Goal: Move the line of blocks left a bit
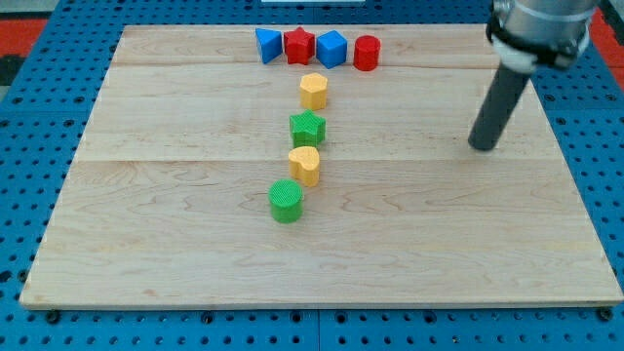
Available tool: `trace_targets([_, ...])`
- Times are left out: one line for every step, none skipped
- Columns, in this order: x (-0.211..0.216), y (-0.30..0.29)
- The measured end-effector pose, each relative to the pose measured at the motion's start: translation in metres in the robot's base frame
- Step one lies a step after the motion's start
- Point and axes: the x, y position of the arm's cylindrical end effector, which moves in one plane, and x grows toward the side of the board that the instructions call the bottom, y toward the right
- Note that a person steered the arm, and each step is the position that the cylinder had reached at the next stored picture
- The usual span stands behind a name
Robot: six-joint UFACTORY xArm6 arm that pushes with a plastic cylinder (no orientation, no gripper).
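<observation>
1. Standing over the right side of the counter (146, 253), the dark rod leans in from the upper right, and my tip (482, 146) rests on the bare wood, well apart from every block.
2. No pincer is fitted to this arm, so nothing is held; the rod simply ends in its tip.
3. Along the far edge sits a row of four blocks, left to right: a blue block (268, 45) of angular shape, a red star (299, 46), a blue cube (331, 48) and a red cylinder (367, 53). They stand just beside one another.
4. Running from below that row toward the near side is a slightly slanted line of four: a yellow block (313, 91) farthest, then a green star (307, 128), another yellow block (304, 166), and a green cylinder (287, 201) nearest, set a little further left.
5. The line lies around the counter's middle, to the left of my tip.
6. The counter rests on a blue pegboard (39, 107) with small holes.
</observation>
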Motion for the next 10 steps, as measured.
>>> trace_targets([-0.064, 0.003])
trace_targets([-0.082, 0.005])
trace_targets([-0.083, 0.002])
trace_targets([-0.101, -0.004])
trace_targets([-0.139, -0.003])
trace_targets([-0.166, -0.026])
trace_targets([-0.167, -0.079])
trace_targets([-0.167, -0.087])
trace_targets([-0.167, -0.139])
trace_targets([-0.163, -0.184])
